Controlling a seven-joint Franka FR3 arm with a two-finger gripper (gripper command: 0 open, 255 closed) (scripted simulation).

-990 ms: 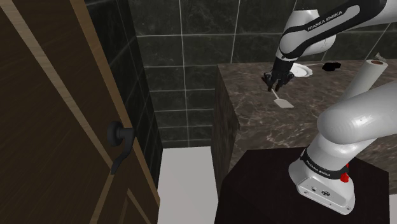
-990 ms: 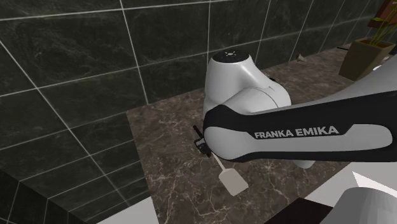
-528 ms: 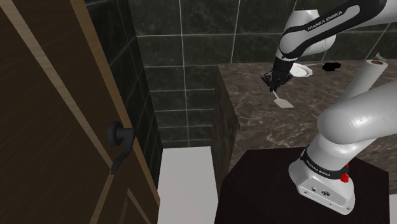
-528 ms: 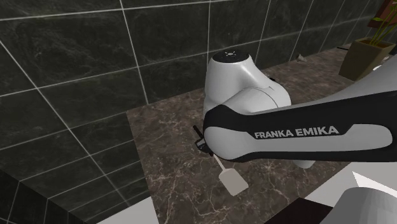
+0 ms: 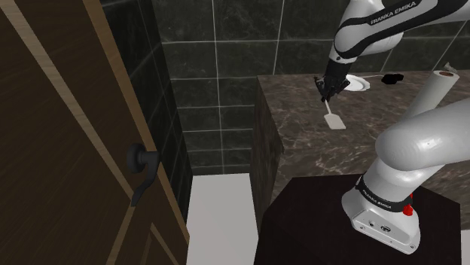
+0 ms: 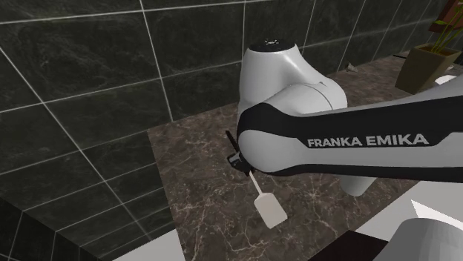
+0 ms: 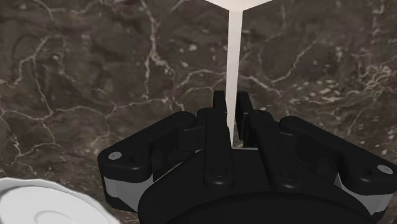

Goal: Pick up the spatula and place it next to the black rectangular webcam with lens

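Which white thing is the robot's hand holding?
The spatula: its thin handle is clasped in the gripper. The round white dish lies on the counter, unheld.

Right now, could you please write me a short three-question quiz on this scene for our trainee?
1. True or false: the gripper is shut on the handle of the spatula.
2. What colour is the spatula? A black, B white, C red.
3. In the shoulder view, what lies on the counter between the gripper and the webcam?
Key: 1 true; 2 B; 3 the white dish.
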